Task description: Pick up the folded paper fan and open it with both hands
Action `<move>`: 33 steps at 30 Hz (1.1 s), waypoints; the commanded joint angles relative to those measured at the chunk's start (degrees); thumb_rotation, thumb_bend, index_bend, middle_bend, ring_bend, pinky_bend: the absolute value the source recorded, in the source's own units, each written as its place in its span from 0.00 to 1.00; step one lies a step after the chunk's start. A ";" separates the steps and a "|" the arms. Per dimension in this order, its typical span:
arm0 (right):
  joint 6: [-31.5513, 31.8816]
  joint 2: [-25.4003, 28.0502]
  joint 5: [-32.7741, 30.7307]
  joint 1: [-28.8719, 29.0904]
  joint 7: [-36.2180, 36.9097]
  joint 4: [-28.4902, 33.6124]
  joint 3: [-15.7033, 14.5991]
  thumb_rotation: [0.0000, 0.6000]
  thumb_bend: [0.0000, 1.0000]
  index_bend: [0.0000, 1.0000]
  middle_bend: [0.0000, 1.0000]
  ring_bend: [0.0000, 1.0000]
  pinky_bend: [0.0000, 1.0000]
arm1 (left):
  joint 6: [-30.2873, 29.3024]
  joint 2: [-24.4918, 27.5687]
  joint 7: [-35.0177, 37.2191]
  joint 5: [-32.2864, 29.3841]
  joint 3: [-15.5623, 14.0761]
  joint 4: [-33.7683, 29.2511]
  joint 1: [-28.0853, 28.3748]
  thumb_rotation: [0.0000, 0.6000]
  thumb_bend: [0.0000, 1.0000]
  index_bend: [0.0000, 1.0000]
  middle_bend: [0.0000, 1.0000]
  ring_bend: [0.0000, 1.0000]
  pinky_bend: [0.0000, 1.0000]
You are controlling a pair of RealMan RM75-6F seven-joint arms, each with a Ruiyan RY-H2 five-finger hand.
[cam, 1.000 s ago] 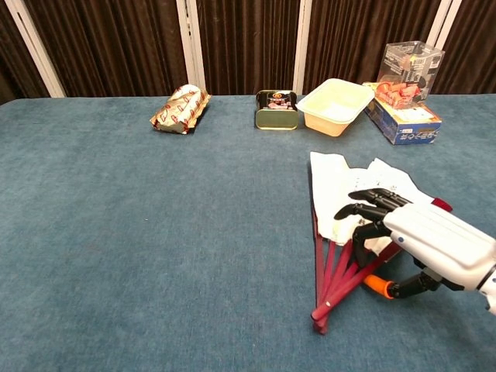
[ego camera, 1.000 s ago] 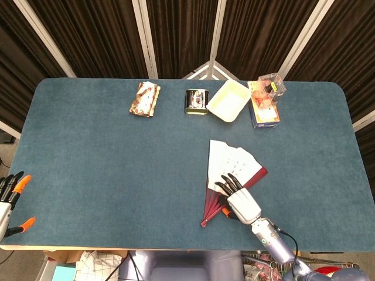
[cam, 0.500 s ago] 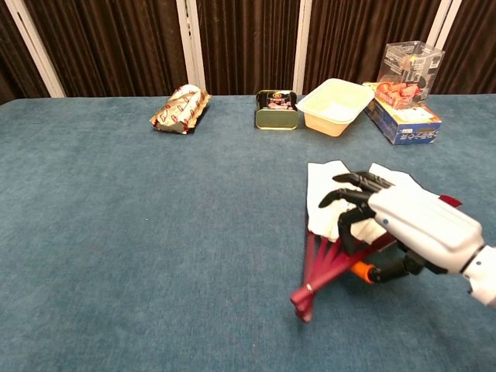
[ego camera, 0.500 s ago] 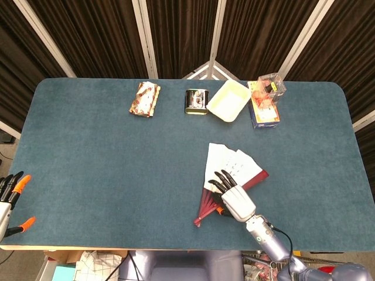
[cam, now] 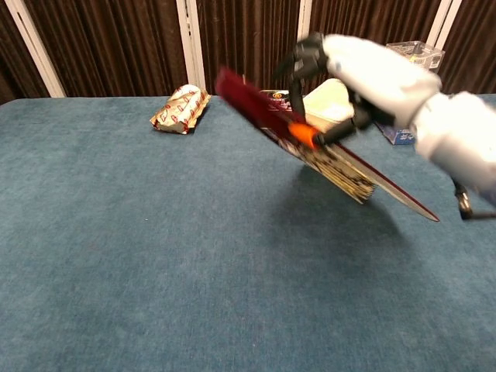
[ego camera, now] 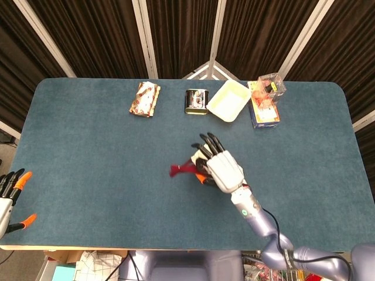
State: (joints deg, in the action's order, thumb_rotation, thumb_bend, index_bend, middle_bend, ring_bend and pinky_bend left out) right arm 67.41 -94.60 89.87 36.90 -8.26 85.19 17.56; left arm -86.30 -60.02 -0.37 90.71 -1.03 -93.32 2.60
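My right hand grips the paper fan and holds it in the air over the middle of the table. In the chest view the fan shows edge-on and tilted. Its red end points up and left, and the pleated paper slopes down to the right. The right hand wraps its fingers around the ribs near the middle. The fan is still partly spread. My left hand stays off the table's front left corner, fingers spread and holding nothing.
Along the far edge of the blue table lie a foil snack packet, a small tin, a pale yellow tray and a blue box with a clear container on top.
My right hand has lifted the fan off the table and carried it up and left toward the centre. The spread leaves have tilted edge-on. The left hand has not moved.
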 commanded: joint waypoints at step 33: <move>-7.59 6.74 -19.59 14.33 -11.20 11.68 10.81 1.00 0.42 0.70 0.26 0.01 0.00 | 34.17 -2.88 -16.78 -22.44 21.02 -7.34 38.95 1.00 0.40 0.21 0.02 0.00 0.01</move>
State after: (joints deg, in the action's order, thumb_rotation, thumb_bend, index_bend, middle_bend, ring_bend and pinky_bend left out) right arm 60.07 -88.14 70.56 51.13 -19.68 96.59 28.52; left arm -53.26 -61.80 -16.00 69.53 19.39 -101.55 40.20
